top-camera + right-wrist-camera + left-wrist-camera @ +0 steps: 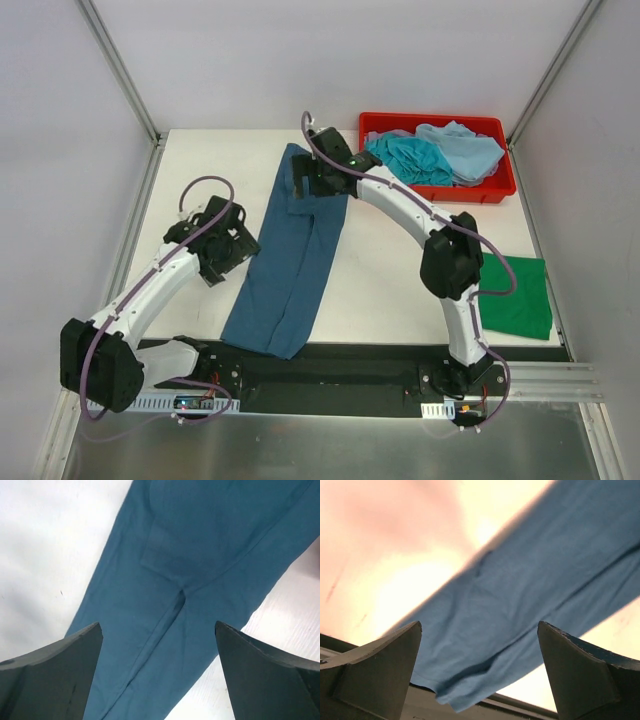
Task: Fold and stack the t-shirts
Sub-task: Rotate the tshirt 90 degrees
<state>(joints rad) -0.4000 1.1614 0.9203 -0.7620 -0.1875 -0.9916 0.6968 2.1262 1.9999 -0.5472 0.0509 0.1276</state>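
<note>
Teal-blue shirt [290, 250]: dark, plain, uniform tone. Green shirt [522, 295]: bright, plain. Bin [430, 118]: red. Turquoise shirt [412, 160] and pale blue shirt [468, 150]: both plain. Table [390, 280]: white. Arms [400, 205]: white shells, black joints. Cables [205, 182]: purple.

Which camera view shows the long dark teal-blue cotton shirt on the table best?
The top external view: the whole dark teal-blue cotton shirt lies there as a long folded strip. The left wrist view shows only one end, the right wrist view only a creased part.
</note>
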